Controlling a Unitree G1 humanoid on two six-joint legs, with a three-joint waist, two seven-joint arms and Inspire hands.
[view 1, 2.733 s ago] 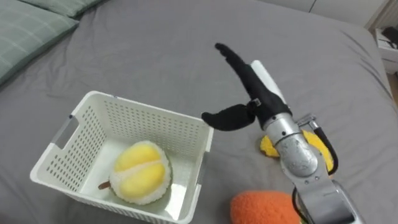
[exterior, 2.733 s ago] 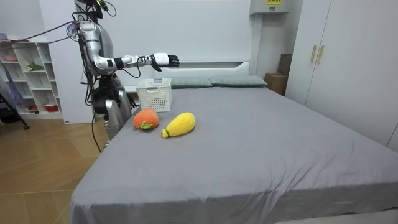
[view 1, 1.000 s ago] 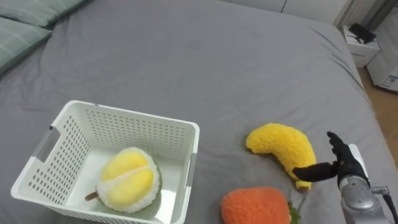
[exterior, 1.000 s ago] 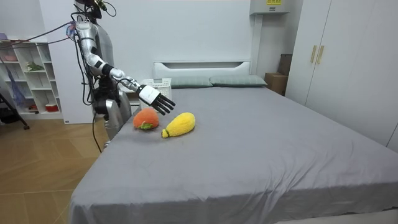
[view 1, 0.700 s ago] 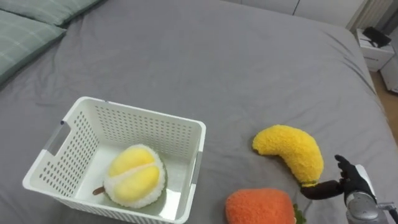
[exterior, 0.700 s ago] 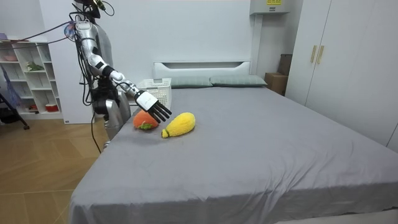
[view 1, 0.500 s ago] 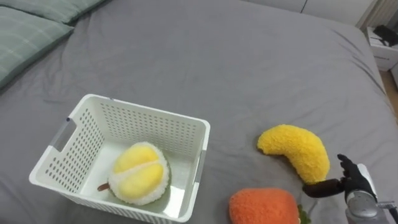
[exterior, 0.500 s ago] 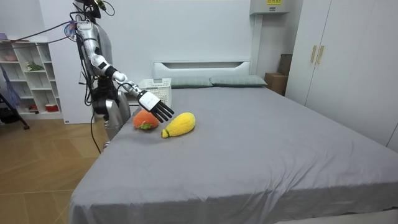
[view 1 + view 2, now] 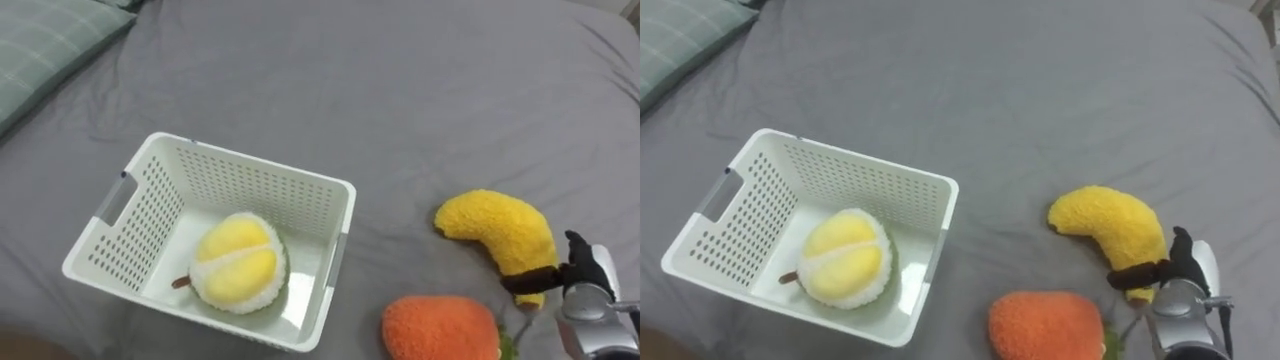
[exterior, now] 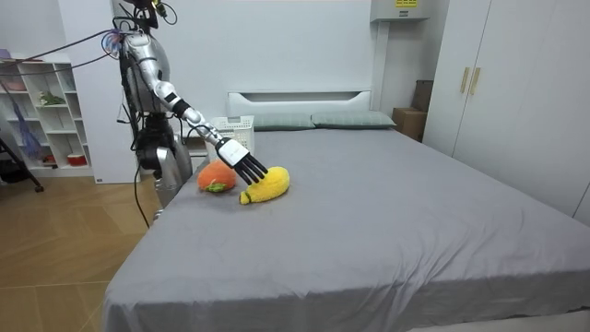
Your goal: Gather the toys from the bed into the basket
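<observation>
**Hand at the yellow toy, one toy in the basket**

Right hand [image 9: 580,272] comes in at 4 o'clock of the eye view. Its fingers are straight and spread, clamped on nothing. Its dark thumb lies against the lower, near end of the yellow plush toy [image 9: 500,235]; whether it presses there I cannot tell. In the room view the same hand [image 10: 247,166] reaches down from the robot's outstretched arm, with its fingers fanned over that toy [image 10: 266,184].

The yellow plush toy is curved and lies flat on the grey bed [image 9: 400,90], at 3 o'clock of the basket [image 9: 340,215] and apart from it. The orange plush toy [image 9: 440,330] sits on the bed at 7 o'clock of the yellow one, close beside it, and off the basket's near right corner.

The basket is white with perforated walls and stands on the bed at 8 o'clock of the eye view. Inside it, a round plush toy [image 9: 240,262], pale yellow and white with a short brown stem, rests on the floor toward the near wall.

A green checked pillow [image 9: 45,45] lies at 10 o'clock.

The robot stands at the bed's side near the head end, on the room view's left.
</observation>
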